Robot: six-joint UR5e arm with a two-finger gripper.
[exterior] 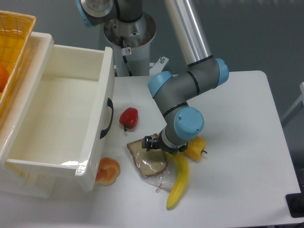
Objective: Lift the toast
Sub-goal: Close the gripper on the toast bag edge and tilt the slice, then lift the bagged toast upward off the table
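Large white bin (61,118) at left of frame, overhanging the white worktop (237,142); out of the working zone. Arm bent down at frame centre so that the tool (153,143) meets the upper right edge of the toast (149,159), presumably for an edge grip on a flat slice. Toast lying flat at lower centre in clear wrap, beside the banana (179,180). Tool low at the slice; open or closed: cannot tell. Yellow pepper (196,148) partly hidden behind the wrist.
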